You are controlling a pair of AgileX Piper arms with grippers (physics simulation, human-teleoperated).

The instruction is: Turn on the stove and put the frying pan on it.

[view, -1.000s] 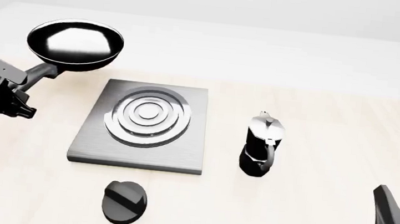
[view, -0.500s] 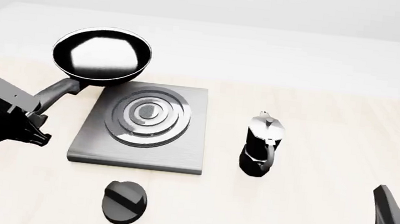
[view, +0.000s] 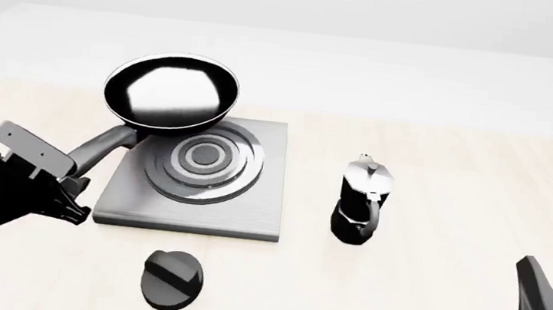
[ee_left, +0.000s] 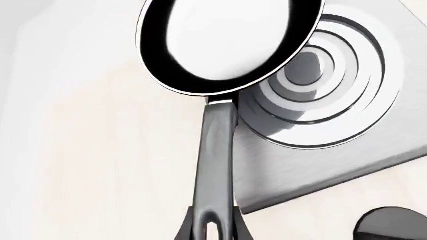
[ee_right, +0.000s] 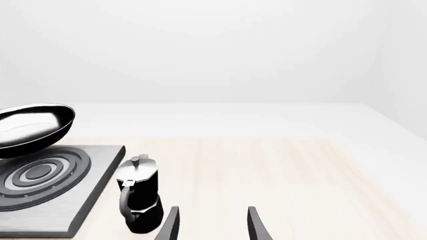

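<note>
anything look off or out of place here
Nothing is spilled or damaged. The frying pan is in the air, held by its handle in the left tool, overhanging the stove's far left corner rather than centred on the rings. The moka pot stands upright.

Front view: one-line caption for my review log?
Left gripper holds the frying pan by its handle above the stove.

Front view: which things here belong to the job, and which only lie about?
Belong to the job: frying pan, held by the left tool; stove; its knob.
Only lying about: moka pot; the right tool, open and idle.
</note>
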